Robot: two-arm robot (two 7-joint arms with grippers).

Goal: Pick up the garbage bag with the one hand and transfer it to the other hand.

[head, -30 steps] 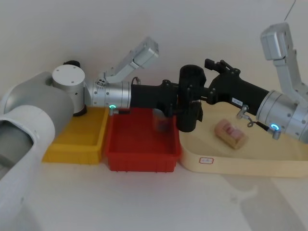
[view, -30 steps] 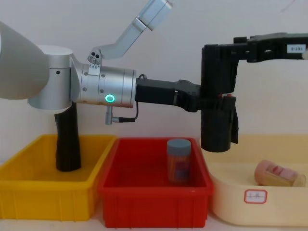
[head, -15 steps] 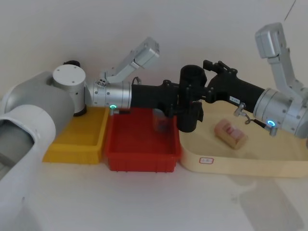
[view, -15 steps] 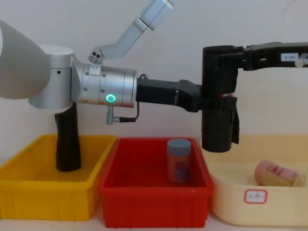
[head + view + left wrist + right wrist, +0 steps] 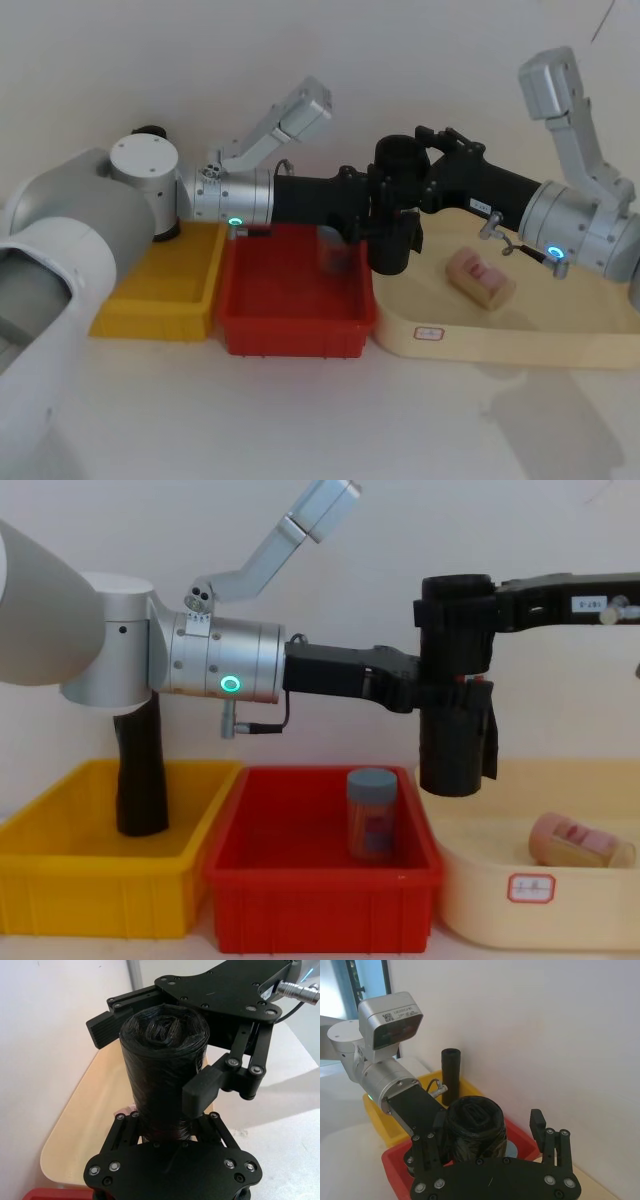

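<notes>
Pinched mid-height in left gripper (image 5: 441,696): garbage bag (image 5: 455,750), axis vertical, mid-air above red bin (image 5: 320,880) / cream tray (image 5: 600,905) seam. Straddling its top end: right gripper (image 5: 456,604), spread, not clamped. Probably close there next.

A jar (image 5: 372,813) is standing in the middle bin (image 5: 320,900). A left bin (image 5: 100,900), touching it, is holding an upright roll (image 5: 140,780); a tray (image 5: 590,915) on its right is carrying a lying jar (image 5: 580,842). The garbage bag (image 5: 455,755) is hanging above its right rim.

Head camera looks forward and down, chest camera level from the side — both wrist cameras close on the garbage bag (image 5: 162,1065).
</notes>
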